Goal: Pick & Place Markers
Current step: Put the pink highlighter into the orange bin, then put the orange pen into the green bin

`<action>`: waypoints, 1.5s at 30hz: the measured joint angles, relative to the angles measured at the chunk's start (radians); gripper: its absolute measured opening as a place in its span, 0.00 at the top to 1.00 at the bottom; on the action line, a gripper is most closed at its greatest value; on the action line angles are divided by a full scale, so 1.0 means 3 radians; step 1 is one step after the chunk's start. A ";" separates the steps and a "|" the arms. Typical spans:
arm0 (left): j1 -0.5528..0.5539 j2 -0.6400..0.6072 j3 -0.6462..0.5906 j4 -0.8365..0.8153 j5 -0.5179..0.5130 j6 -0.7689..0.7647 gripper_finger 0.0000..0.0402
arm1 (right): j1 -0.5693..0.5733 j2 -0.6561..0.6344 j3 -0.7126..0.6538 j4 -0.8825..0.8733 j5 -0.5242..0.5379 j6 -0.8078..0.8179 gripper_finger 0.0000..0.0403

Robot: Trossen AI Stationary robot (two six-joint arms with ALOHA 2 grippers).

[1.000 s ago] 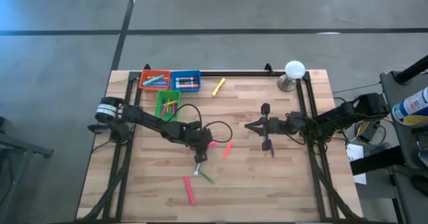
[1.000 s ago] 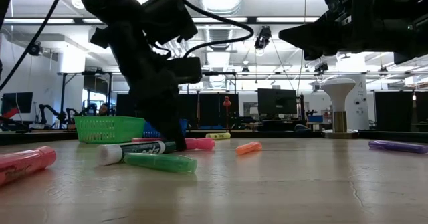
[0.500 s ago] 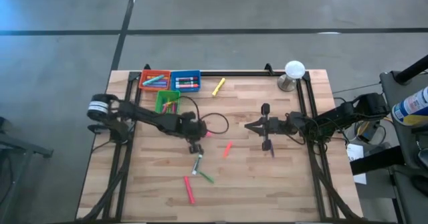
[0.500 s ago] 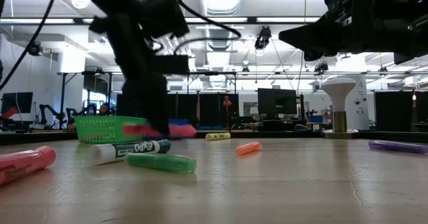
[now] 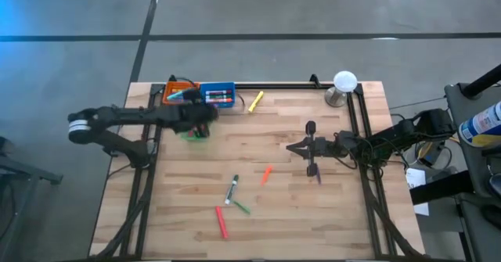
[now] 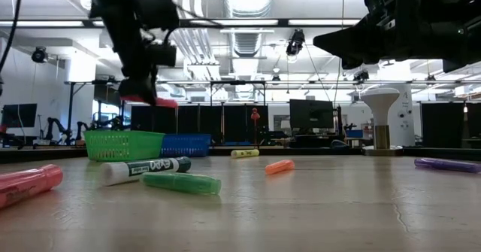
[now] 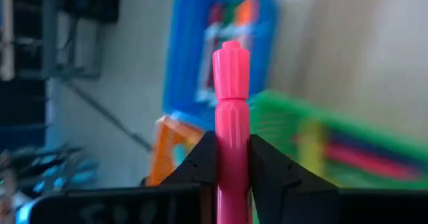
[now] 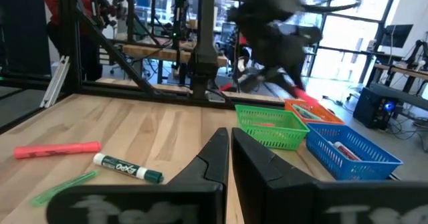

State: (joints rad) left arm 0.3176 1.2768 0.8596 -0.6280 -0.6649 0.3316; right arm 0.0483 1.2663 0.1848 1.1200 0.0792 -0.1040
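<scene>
From above, your left gripper [image 5: 197,120] hovers over the green bin [image 5: 193,134]. Low view: it carries a pink marker [image 6: 150,100] aloft. Left wrist: fingers [image 7: 200,158] clamp that marker. Right wrist: your right gripper [image 8: 229,154] is closed, empty.

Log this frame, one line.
left end effector: shut on pink marker, above green bin | right end effector: shut, empty, idle mid-table
</scene>
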 joint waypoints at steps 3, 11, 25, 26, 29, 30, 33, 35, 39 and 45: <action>0.0529 -0.0059 -0.0217 0.0375 0.0004 0.0487 0.88 | 0.0000 0.0000 0.0000 -0.0002 0.0000 0.0000 0.97; 0.1601 0.0047 -0.0578 0.1087 0.0269 0.0941 0.88 | 0.0000 0.0000 0.0000 -0.0003 0.0000 -0.0018 0.97; 0.1718 0.0188 -0.0773 0.1461 0.0152 0.0994 0.69 | 0.0000 0.0000 0.0000 -0.0004 0.0000 -0.0011 0.97; 0.1718 0.0195 -0.0773 0.1458 0.0151 0.0986 0.68 | 0.0000 0.0000 0.0000 -0.0004 0.0000 -0.0012 0.97; 0.1715 0.0192 -0.0765 0.1422 0.0141 0.0961 0.68 | 0.0000 0.0000 0.0000 -0.0006 0.0000 -0.0013 0.97; 0.1708 0.0191 -0.0740 0.1345 0.0114 0.0920 0.68 | 0.0000 0.0000 0.0000 -0.0006 0.0000 -0.0015 0.97; 0.1651 0.0155 -0.0572 0.0994 0.0073 0.0702 0.68 | 0.0000 0.0000 0.0000 -0.0006 0.0000 -0.0025 0.97; 0.1579 0.0098 -0.0430 0.0762 0.0072 0.0479 0.70 | 0.0000 0.0000 0.0000 -0.0006 -0.0001 -0.0020 0.97; 0.1301 -0.0112 -0.0262 0.0456 0.0242 -0.0074 0.78 | 0.0000 0.0000 0.0011 -0.0035 -0.0006 0.0122 0.97; 0.0564 -0.0611 -0.0484 0.0826 0.0827 -0.0922 0.93 | 0.0000 -0.0001 0.0078 -0.0237 -0.0015 0.0280 0.97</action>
State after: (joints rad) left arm 0.4866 1.0934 0.7143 -0.3802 -0.4169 0.0549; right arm 0.0483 1.2659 0.2082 1.0489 0.0746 -0.0200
